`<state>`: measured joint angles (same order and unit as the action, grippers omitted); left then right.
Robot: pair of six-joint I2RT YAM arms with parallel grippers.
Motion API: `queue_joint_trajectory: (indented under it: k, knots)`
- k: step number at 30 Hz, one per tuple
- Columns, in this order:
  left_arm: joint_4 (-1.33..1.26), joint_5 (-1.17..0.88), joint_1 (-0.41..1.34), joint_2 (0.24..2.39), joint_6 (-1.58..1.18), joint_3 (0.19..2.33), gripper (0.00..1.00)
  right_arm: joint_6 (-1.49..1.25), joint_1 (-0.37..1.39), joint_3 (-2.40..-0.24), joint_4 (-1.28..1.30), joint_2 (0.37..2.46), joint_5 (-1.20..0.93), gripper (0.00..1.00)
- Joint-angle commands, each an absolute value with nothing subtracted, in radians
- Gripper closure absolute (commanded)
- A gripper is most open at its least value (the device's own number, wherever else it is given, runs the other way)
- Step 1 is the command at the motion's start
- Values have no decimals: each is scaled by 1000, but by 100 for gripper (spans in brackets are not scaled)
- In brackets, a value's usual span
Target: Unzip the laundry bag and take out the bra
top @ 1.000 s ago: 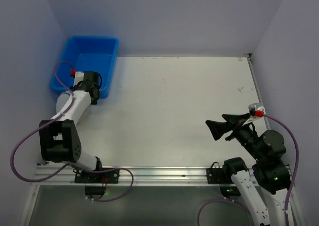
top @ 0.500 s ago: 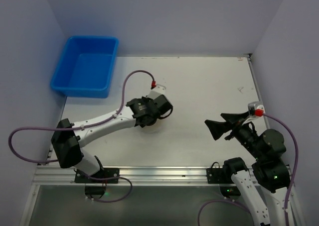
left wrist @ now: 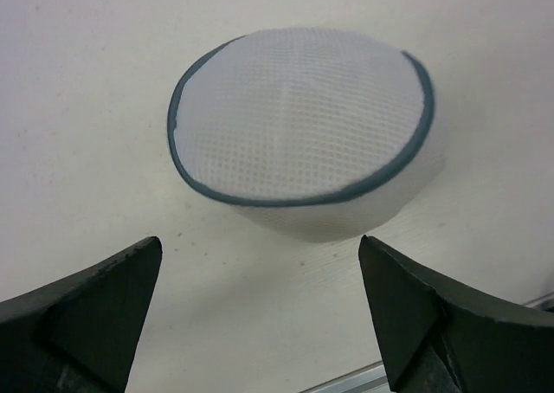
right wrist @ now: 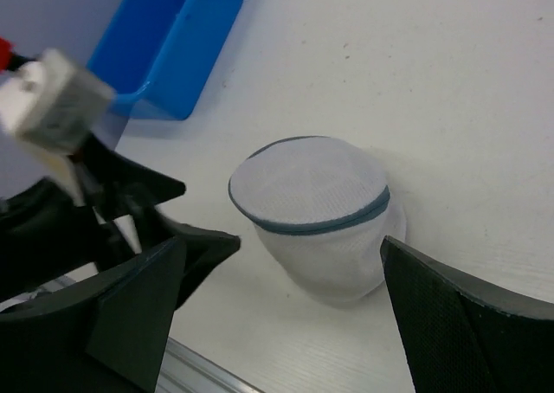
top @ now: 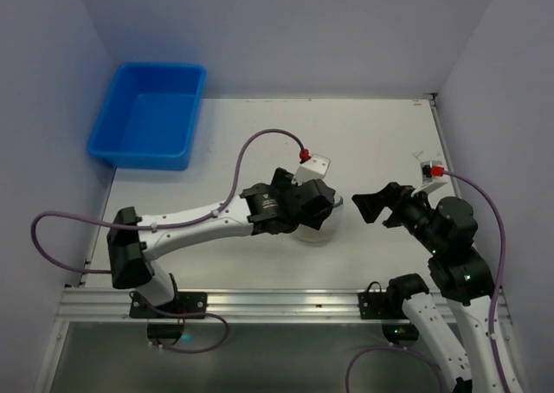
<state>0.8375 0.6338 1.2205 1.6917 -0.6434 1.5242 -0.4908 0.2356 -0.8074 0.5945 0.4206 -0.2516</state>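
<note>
White mesh laundry bag (left wrist: pixel 299 125) now stands further right, before the left gripper (left wrist: pixel 260 246), which is splayed wide, empty.

Top external: high behind the arm bases, looking down on the whole white bench (top: pixel 363 142). Left wrist: close, steeply above the small round white mesh laundry bag (left wrist: pixel 299 133). Right wrist: close, oblique, facing far-left towards the blue plastic tub (right wrist: pixel 173 47). All share the bag.

We find the bag (left wrist: pixel 299 133) standing on the table (top: pixel 372 133), between its middle and the near edge. The left gripper (left wrist: pixel 260 248) hangs over it, and the right gripper (top: pixel 373 207) is near on its right. The tub (top: pixel 147 120) sits at the table's far left corner, well apart from the bag.
</note>
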Motion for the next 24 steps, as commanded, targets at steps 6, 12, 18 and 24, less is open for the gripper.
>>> queue_joint_trajectory:
  k: [6, 12, 18, 24]
  knots:
    - [536, 437, 1145, 1261, -725, 1251, 0, -644, 248, -766, 554, 620, -201, 5]
    - [289, 236, 1023, 1178, -824, 1002, 0, -713, 305, -713, 451, 767, -158, 6]
    - [158, 184, 1022, 1281, -856, 1006, 0, -768, 379, -646, 333, 882, -127, 9]
    - [135, 282, 1016, 1351, -861, 1019, 0, -792, 528, -629, 233, 1037, -75, 10]
